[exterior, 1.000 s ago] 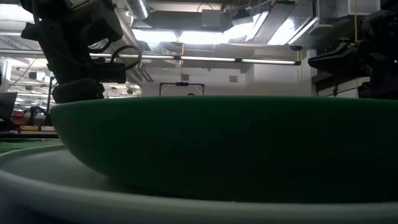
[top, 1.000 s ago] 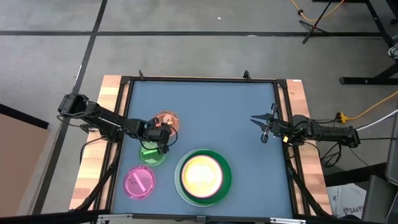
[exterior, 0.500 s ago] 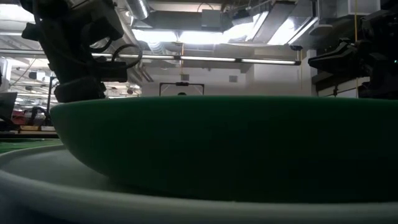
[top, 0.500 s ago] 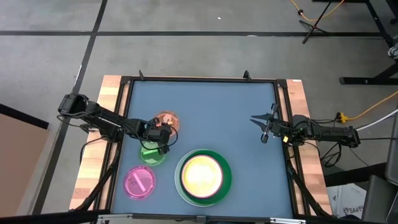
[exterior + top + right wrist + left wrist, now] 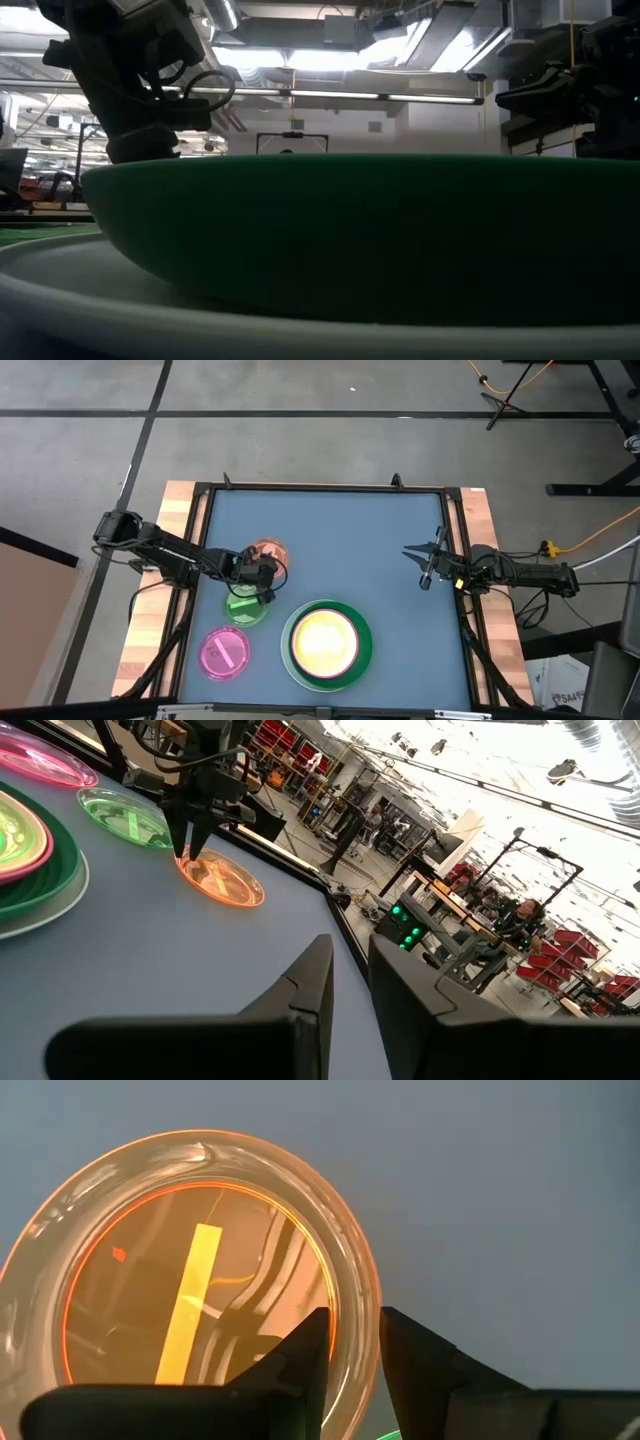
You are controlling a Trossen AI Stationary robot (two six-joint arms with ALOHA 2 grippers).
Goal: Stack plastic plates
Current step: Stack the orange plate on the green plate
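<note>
The small orange plate [image 5: 266, 550] lies flat on the blue table, left of centre. My left gripper [image 5: 266, 572] stands at its near rim, pointing down, open; the left wrist view shows the orange plate [image 5: 190, 1280] up close. A translucent green plate [image 5: 245, 607] and a magenta plate [image 5: 225, 653] lie nearer the near edge. At the near edge a stack sits on the white plate [image 5: 290, 670]: dark green [image 5: 366, 645], pink, then cream [image 5: 325, 640] on top. My right gripper [image 5: 424, 565] waits open near the table's right edge. My left gripper is open at the orange plate's rim [image 5: 358, 1295] on its near side. One finger [image 5: 300, 1365] sits inside the dish and the other [image 5: 415, 1365] outside. The fingers come from above, pointing down. The plate lies flat on the table.
The stack's dark green plate [image 5: 360, 230] and white plate [image 5: 100, 290] fill the low view. The table's far half and centre right are bare blue surface. A raised dark frame [image 5: 320, 487] runs around the table. People and red racks show in the room behind, in the right wrist view.
My left gripper has shifted a little toward the table's right, along the orange plate's near rim. The plates have stayed where they were.
</note>
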